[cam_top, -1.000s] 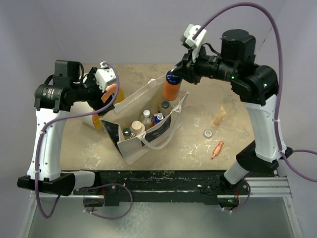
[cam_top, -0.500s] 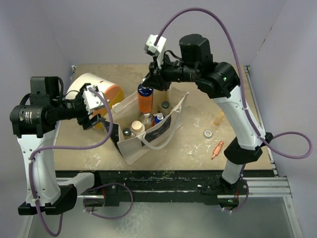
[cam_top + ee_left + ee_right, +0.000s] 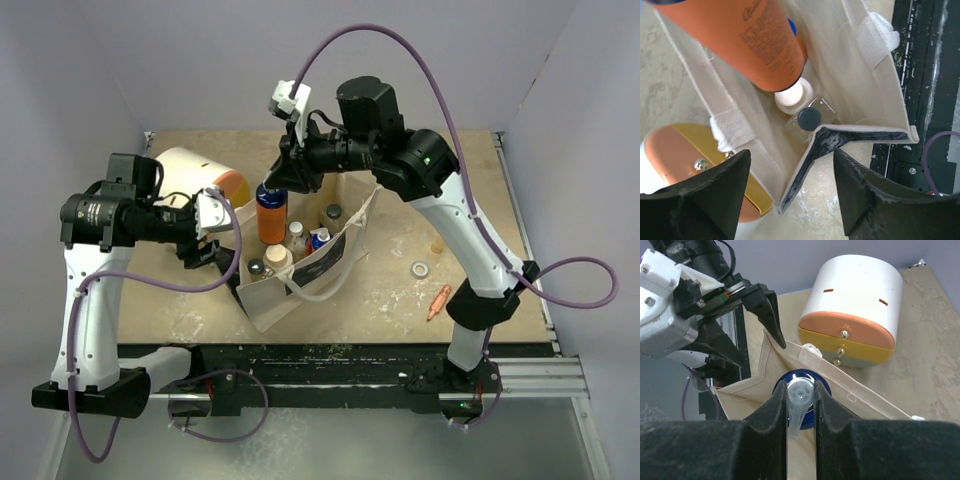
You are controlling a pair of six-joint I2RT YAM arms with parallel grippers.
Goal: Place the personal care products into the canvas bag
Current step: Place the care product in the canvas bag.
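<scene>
The cream canvas bag (image 3: 305, 278) stands open mid-table, with several small bottles (image 3: 278, 257) upright inside. My right gripper (image 3: 276, 182) is shut on the clear pump top of an orange bottle (image 3: 271, 218) with a blue collar, which hangs over the bag's left end. In the right wrist view that pump head (image 3: 801, 395) sits pinched between the fingers. My left gripper (image 3: 212, 250) is open at the bag's left corner. The corner's dark printed edge (image 3: 812, 150) stands between the fingers, touching neither. A beige tapered bottle (image 3: 437, 243) stands right of the bag, partly behind the right arm.
A big white drum with an orange end (image 3: 190, 168) lies just left of the bag, close behind my left gripper. A small grey ring (image 3: 420, 269) and a thin orange stick (image 3: 438, 300) lie on the table at the right. The black rail (image 3: 920, 100) runs along the near edge.
The right arm carried the orange bottle leftward and lower, over the bag's left end. The left gripper came away from the drum to the bag's corner, and its jaws narrowed somewhat.
</scene>
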